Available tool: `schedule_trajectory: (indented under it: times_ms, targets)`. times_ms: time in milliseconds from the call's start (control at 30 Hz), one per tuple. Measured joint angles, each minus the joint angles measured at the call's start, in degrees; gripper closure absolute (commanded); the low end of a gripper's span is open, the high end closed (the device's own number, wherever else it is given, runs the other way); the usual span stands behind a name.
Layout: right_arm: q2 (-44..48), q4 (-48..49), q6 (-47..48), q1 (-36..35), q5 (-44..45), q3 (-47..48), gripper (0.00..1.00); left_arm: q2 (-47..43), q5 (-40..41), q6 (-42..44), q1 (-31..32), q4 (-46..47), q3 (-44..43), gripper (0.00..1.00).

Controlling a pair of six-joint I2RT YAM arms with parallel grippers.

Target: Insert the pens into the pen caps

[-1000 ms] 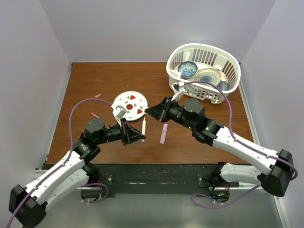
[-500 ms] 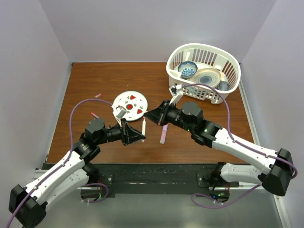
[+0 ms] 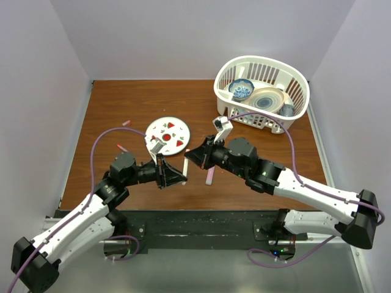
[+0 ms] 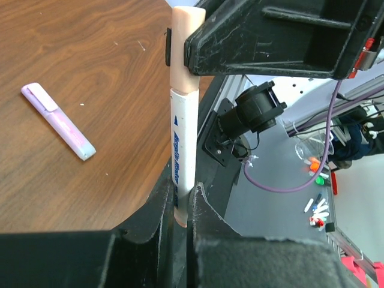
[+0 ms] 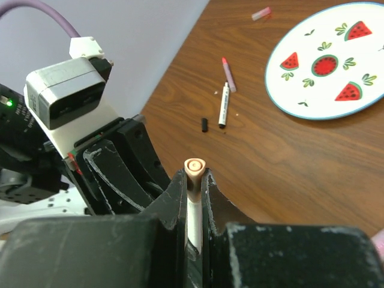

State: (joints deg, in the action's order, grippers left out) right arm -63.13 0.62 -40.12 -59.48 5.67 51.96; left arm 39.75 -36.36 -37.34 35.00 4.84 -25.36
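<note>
My left gripper (image 3: 179, 174) (image 4: 181, 191) is shut on the lower end of the white pen (image 4: 183, 138) and holds it above the table. A pale pink cap (image 4: 183, 48) sits on the pen's far end. My right gripper (image 3: 190, 158) (image 5: 194, 179) is shut on that cap (image 5: 195, 168), its fingers above the left ones. The thicker pale pink pen (image 4: 58, 121) (image 3: 209, 177) lies on the table (image 3: 122, 97) under the right arm. A thin pen (image 5: 223, 105), a reddish pink piece (image 5: 228, 73), a dark cap (image 5: 204, 124) and a pink cap (image 5: 261, 13) lie at the left.
A white plate with watermelon pictures (image 3: 168, 130) lies just behind the grippers. A white basket (image 3: 263, 67) with bowls stands at the back right. White walls close in the table on three sides.
My right gripper has moved nearer, onto the far end of the white pen held by my left gripper. The left arm has barely moved.
</note>
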Motion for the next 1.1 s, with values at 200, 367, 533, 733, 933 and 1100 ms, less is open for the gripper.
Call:
schedule_trajectory:
  times_ms: [200, 367, 533, 733, 933, 1100]
  targets:
    - [0.35, -1.9, 1.16, -1.95, 2.99, 0.44, 0.63, -0.07, -0.35, 1.66, 0.33, -0.94, 0.0, 1.0]
    - [2.14, -5.18, 0.5, -3.61, 1.36, 0.44, 0.35, -1.95, 2.16, 2.69, -0.28, 1.6, 0.0, 1.0]
    - [4.59, -5.79, 0.44, -3.72, 0.55, 0.52, 0.13, -4.39, 2.05, 3.52, -0.28, 4.46, 0.0, 1.0]
    - [4.87, -7.02, 2.29, -3.74, -1.07, 4.85, 0.16, -5.66, -0.63, 5.29, -0.28, 4.98, -0.02, 1.0]
    - [2.64, -7.54, 5.42, -3.74, -2.16, 12.48, 0.21, -5.64, -4.31, 5.57, -0.28, 5.03, -0.02, 1.0]
    - [-0.02, -8.7, 7.63, -3.74, -1.95, 15.8, 0.42, -5.66, -6.75, 5.55, -0.28, 5.25, -0.02, 1.0]
